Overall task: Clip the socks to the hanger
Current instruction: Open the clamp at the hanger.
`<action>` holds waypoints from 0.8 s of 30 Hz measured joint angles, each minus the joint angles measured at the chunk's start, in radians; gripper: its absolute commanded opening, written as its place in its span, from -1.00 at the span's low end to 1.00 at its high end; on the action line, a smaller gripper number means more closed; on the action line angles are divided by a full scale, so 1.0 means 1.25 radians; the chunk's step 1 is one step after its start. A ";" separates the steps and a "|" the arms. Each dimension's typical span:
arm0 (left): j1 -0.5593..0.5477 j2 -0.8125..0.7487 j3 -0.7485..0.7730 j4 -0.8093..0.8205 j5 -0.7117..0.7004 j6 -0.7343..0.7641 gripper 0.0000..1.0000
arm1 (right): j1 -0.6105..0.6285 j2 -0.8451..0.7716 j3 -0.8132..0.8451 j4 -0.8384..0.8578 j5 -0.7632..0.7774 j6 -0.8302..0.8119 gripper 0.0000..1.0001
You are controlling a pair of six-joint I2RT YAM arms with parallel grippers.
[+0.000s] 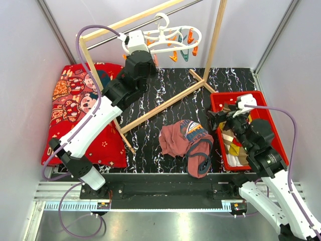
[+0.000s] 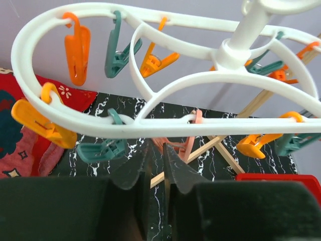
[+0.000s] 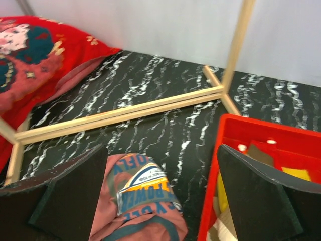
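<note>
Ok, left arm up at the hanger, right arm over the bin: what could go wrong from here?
The left fingers, almost shut, sit right under the hanger. It hangs free by its hook, so a nudge could swing or unhook it. The right fingers are open and empty over the rim of the red bin, where the socks lie piled together. A grab might lift several or catch the rim.
</note>
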 measured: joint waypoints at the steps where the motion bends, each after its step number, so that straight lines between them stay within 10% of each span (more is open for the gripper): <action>1: 0.002 -0.004 0.000 -0.001 0.006 0.000 -0.77 | 0.000 0.011 0.008 -0.003 -0.014 0.004 1.00; 10: 0.009 -0.016 -0.006 -0.015 0.053 0.003 -0.81 | 0.000 0.181 0.085 0.056 -0.197 0.075 1.00; 24: 0.036 -0.016 -0.012 -0.027 0.127 0.003 -0.82 | 0.000 0.590 0.119 0.648 -0.370 0.217 0.99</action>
